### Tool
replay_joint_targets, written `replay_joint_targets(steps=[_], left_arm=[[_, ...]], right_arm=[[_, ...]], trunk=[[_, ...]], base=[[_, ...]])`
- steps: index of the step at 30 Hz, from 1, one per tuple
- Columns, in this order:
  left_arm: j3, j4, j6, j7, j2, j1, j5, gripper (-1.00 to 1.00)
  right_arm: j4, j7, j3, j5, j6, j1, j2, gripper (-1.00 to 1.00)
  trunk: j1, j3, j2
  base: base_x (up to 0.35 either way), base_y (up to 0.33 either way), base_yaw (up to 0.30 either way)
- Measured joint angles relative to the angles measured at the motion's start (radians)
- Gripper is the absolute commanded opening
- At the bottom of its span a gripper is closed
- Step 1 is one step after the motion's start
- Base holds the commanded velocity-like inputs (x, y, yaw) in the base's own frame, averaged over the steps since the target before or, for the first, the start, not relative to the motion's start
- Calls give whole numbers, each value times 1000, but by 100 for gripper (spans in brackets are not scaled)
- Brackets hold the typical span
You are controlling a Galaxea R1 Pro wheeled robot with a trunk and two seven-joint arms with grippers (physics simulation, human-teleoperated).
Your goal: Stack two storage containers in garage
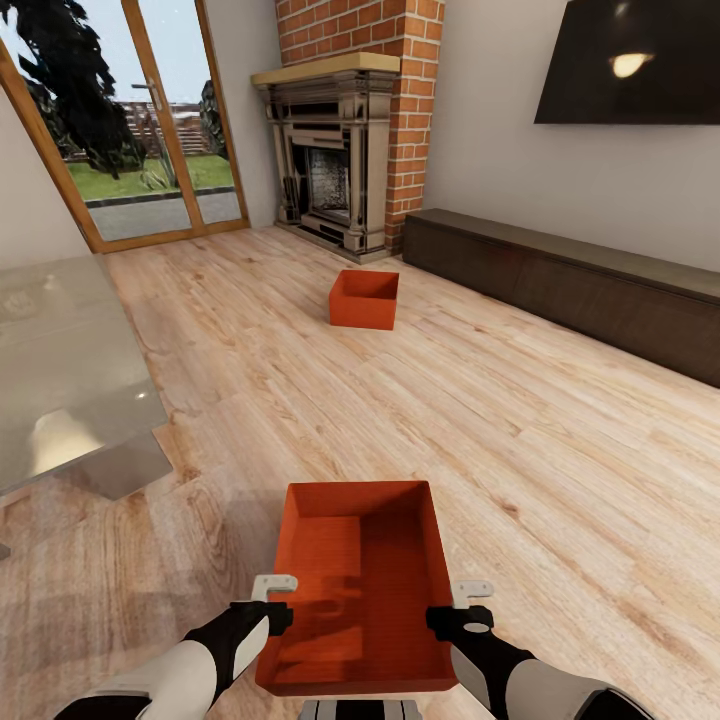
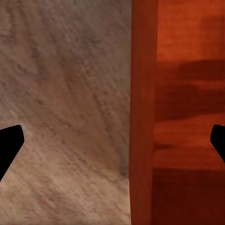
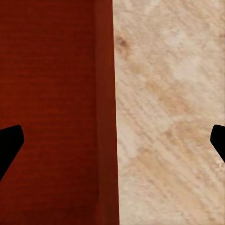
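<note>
I am in the living room, on light wood-plank flooring (image 1: pixel 560 470). One orange-red storage container (image 1: pixel 360 580) sits on the planks right in front of me. My left gripper (image 1: pixel 272 600) is at its left wall and my right gripper (image 1: pixel 462 605) at its right wall. In the left wrist view the left gripper (image 2: pixel 115 143) is open, its black fingertips (image 2: pixel 9 145) spread either side of the tub's thin wall (image 2: pixel 142 117). The right gripper (image 3: pixel 115 143) is open too, straddling the opposite wall (image 3: pixel 105 117). The other storage container (image 1: pixel 364 298) stands farther off, before the fireplace.
A glass-topped table (image 1: pixel 60 370) juts in at the left. The red-brick fireplace (image 1: pixel 345 150) is straight ahead, a long dark low cabinet (image 1: pixel 570 280) runs along the right wall under a black screen (image 1: pixel 640 60), and wood-framed glass doors (image 1: pixel 130 130) are at the far left.
</note>
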Motion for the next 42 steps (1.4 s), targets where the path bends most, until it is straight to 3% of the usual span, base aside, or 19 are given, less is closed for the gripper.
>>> replay_joint_targets(steps=[42], left_arm=[[1, 0, 1, 1, -4, 0, 2, 100]], right_arm=[[0, 12, 0, 0, 1, 0, 1, 100]], trunk=[[0, 0, 0]], base=[[0, 0, 0]])
